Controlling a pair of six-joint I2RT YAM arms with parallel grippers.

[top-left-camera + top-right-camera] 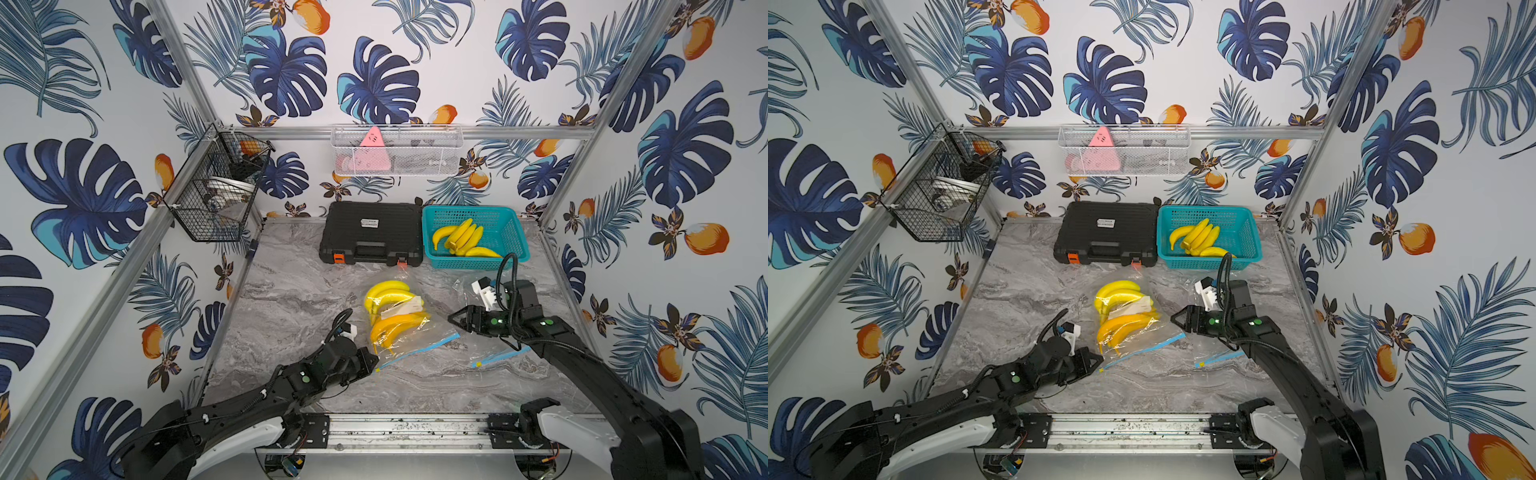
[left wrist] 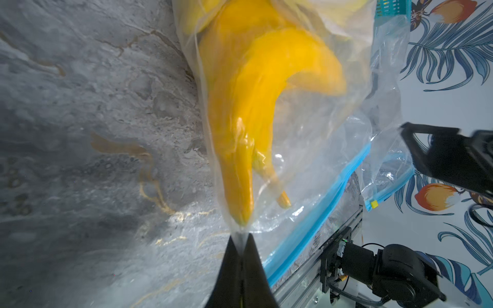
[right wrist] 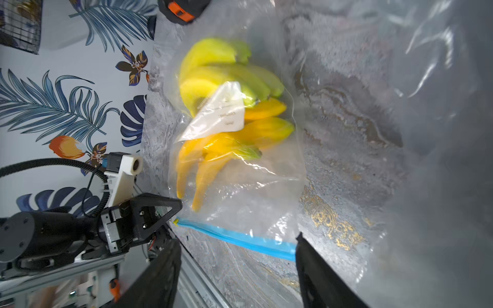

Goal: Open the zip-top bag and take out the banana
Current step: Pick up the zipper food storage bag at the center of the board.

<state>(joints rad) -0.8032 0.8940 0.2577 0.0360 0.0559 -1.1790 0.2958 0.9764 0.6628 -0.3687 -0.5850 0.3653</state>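
Observation:
The clear zip-top bag (image 1: 419, 336) lies mid-table with its blue zip strip (image 1: 415, 351) toward the front. Inside it are yellow and orange bananas (image 1: 397, 324) and a white label. My left gripper (image 1: 376, 368) is shut on the bag's near left corner, and the wrist view shows plastic pinched between the fingertips of this gripper (image 2: 241, 237), just below an orange banana (image 2: 253, 106). My right gripper (image 1: 451, 318) is open and hovers at the bag's right side. In the wrist view of that gripper (image 3: 236, 238), the zip strip (image 3: 240, 237) runs across the gap to one finger.
A second, empty zip-top bag (image 1: 494, 353) lies under the right arm. A black case (image 1: 372, 232) and a teal basket (image 1: 469, 262) holding loose bananas stand at the back. Wire baskets hang on the left wall (image 1: 216, 195) and back wall (image 1: 399, 151).

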